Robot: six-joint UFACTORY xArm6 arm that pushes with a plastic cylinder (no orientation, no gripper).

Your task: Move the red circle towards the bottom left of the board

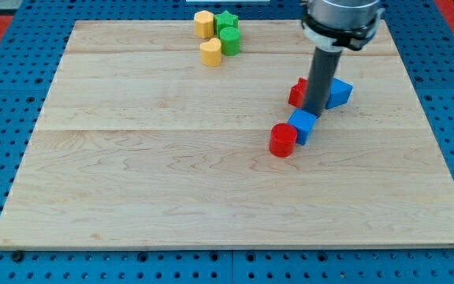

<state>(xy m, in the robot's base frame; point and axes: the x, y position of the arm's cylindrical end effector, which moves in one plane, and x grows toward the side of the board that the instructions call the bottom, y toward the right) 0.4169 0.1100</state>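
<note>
Red circle (282, 140) touching blue cube (302, 124) at its lower left. My tip (314, 115) just behind that cube. No readable writing; no hand, only rod.

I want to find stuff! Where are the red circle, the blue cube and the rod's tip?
red circle (282, 140): camera view, its front side.
blue cube (303, 124): camera view, its top face.
my tip (315, 113): camera view, the rod's lower end.

At right of centre we see my tip (314, 115) just behind the blue cube (302, 125), which touches the red cylinder (282, 140) on the wooden board (132, 181).
</note>
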